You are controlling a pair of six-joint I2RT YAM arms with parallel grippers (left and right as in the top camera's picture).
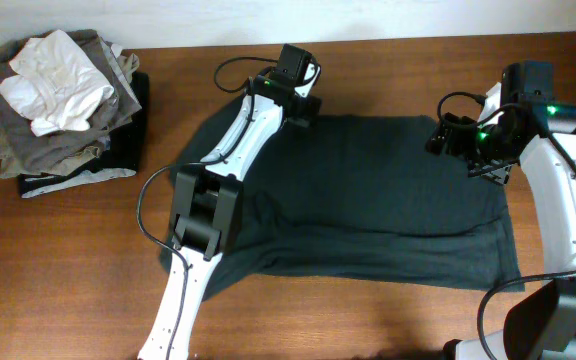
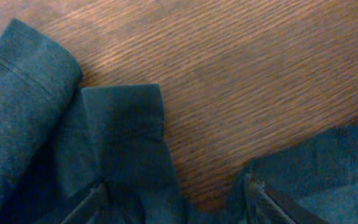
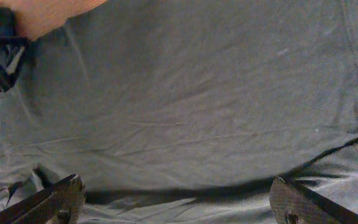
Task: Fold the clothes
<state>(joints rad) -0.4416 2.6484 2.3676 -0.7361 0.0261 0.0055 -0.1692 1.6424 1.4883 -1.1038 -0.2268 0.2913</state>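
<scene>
The clothes (image 1: pixel 368 200) are one large dark charcoal T-shirt lying flat across the middle of the wooden table, with no print showing. My left gripper (image 1: pixel 301 108) is down at the shirt's far edge, left of its middle. In the left wrist view its fingers (image 2: pixel 95 200) stand apart astride a folded sleeve edge (image 2: pixel 123 143), with bare wood beside it. My right gripper (image 1: pixel 468 150) hovers over the shirt's far right part. Its jaws (image 3: pixel 176 199) are wide open above smooth fabric (image 3: pixel 197 93), and nothing is between them.
A pile of grey and olive garments (image 1: pixel 28 140) with a small white cloth (image 1: pixel 58 80) on top sits at the table's far left corner. Bare wood (image 1: pixel 68 280) lies left of the shirt and along the front edge. The left arm's links (image 1: pixel 203 210) lie over the shirt's left side.
</scene>
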